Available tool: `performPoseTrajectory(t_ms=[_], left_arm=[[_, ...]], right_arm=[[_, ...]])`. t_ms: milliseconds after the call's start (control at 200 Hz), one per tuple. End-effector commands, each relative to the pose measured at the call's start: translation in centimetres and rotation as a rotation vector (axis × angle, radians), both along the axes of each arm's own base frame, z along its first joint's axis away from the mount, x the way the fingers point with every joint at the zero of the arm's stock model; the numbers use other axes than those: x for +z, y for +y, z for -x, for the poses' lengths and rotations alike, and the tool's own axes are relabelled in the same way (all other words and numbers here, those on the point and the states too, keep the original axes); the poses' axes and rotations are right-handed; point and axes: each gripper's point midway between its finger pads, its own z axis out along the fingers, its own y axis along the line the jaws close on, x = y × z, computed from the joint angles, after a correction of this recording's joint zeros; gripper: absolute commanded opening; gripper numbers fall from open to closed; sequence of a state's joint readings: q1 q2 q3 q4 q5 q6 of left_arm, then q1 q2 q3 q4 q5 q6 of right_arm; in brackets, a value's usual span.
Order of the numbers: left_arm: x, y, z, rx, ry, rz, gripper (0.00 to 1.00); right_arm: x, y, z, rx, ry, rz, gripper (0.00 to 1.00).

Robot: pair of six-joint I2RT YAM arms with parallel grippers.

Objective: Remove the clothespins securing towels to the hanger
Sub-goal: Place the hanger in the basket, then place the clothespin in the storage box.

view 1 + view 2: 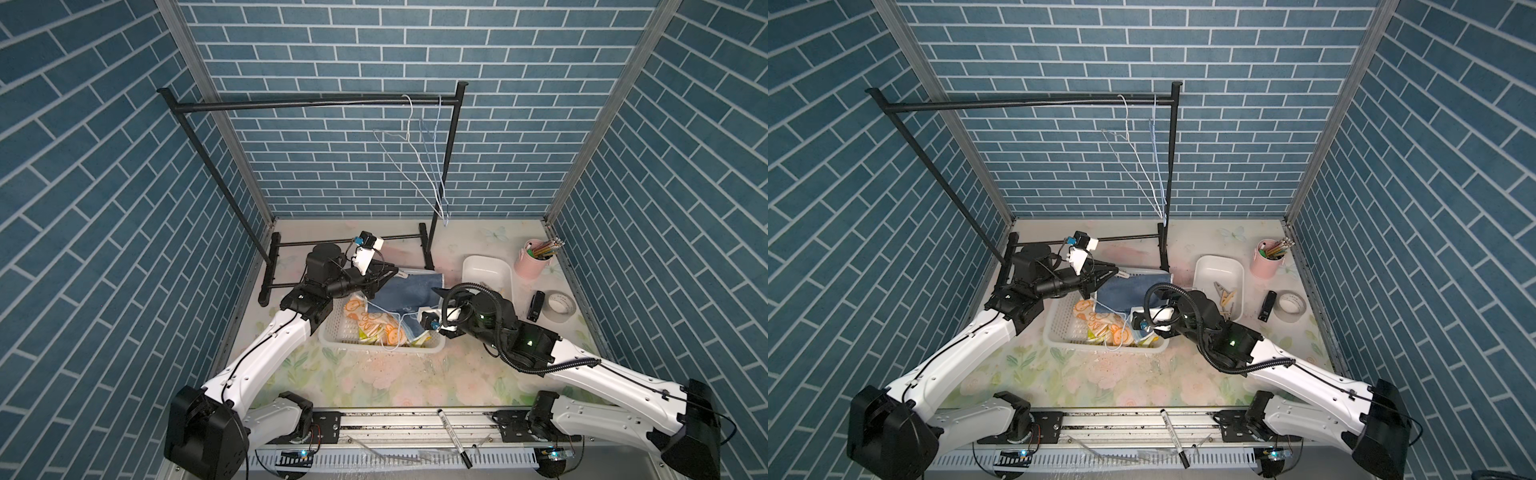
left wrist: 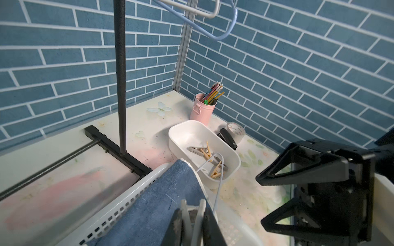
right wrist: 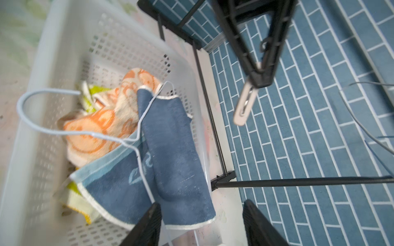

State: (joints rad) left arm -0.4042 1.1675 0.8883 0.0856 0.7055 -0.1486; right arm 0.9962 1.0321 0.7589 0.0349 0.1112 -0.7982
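Observation:
My left gripper point(image 1: 395, 272) is shut on a pale grey-white clothespin point(image 2: 193, 215), whose prongs stick out past the fingertips in the right wrist view point(image 3: 244, 104). It hovers above the far rim of the white basket point(image 1: 332, 337). A denim-blue towel point(image 3: 174, 149) lies draped over that rim with a thin wire hanger point(image 3: 42, 94) across it. Orange-cream point(image 3: 96, 132) and yellow-green point(image 1: 368, 332) towels lie crumpled in the basket. My right gripper point(image 3: 202, 223) stands open just above the blue towel's near edge, holding nothing. Several clothespins point(image 2: 210, 153) lie in a white tub point(image 1: 1200, 274).
A black clothes rack point(image 1: 316, 102) spans the back, with two bare wire hangers point(image 1: 419, 162) at its right end. A pink cup of pencils point(image 1: 534, 257), a black stapler point(image 1: 537, 305) and a tape roll point(image 1: 559, 307) stand at the back right. A marker point(image 1: 453, 438) lies on the front rail.

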Motion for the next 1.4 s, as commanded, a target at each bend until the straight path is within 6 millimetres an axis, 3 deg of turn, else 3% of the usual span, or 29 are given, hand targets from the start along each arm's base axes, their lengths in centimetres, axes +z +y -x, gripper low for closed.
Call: performPoseTrajectory(t_ms=[0, 205, 405, 665, 870, 1180, 1395], left_arm=[[1.8, -0.1, -0.1, 0.011, 0.042, 0.118, 0.06], [1.8, 0.1, 0.7, 0.006, 0.043, 0.138, 0.06], [1.7, 0.2, 1.2, 0.004, 0.043, 0.150, 0.06], [2.0, 0.2, 1.4, -0.001, 0.036, 0.156, 0.06], [1.9, 0.2, 1.4, -0.003, 0.044, 0.157, 0.07], [2.5, 0.4, 1.4, 0.004, 0.026, 0.174, 0.32], [4.2, 0.8, 1.4, 0.031, -0.025, 0.208, 0.58]], right_arm=[[6.1, 2.4, -1.0, 0.012, 0.048, -0.310, 0.64], [8.5, 4.9, -3.2, 0.056, 0.099, -0.439, 0.65], [7.4, 7.1, -3.9, 0.109, 0.144, -0.426, 0.60], [5.9, 8.2, -4.5, 0.116, 0.177, -0.432, 0.54], [5.7, 8.3, -4.8, 0.103, 0.175, -0.436, 0.33], [5.3, 7.6, -4.3, 0.099, 0.180, -0.415, 0.03], [4.8, 5.9, -4.2, 0.038, 0.183, -0.387, 0.00]])
